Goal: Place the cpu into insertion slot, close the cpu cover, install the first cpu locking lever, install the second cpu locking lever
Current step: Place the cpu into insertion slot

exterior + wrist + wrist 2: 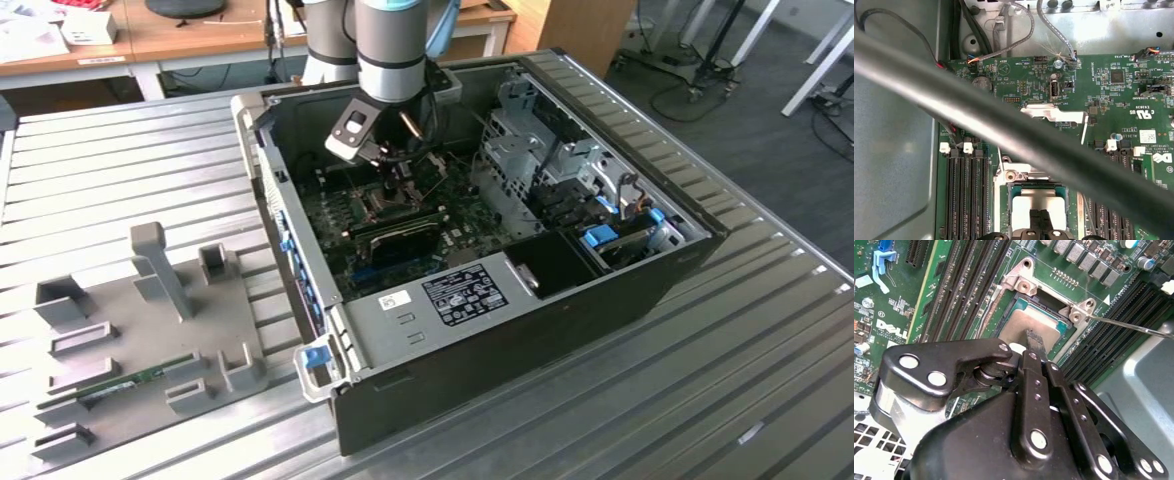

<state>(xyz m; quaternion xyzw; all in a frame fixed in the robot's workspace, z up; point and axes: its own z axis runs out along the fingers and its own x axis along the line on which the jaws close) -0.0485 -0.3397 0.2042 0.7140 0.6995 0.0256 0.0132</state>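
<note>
Cpu (1021,322) is lying seated in the insertion slot (1046,304). The pincer (396,192), upper middle of the exterior view, is hovering clenched at its face. With the cpu cover (1054,114) standing open, cover-closing seems in hand, calling for a cleared socket.

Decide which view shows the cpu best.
The second wrist view: the cpu sits close, its metal face plain. The first wrist view shows it smaller, partly behind the tool; in the exterior view it is too small to tell.
</note>
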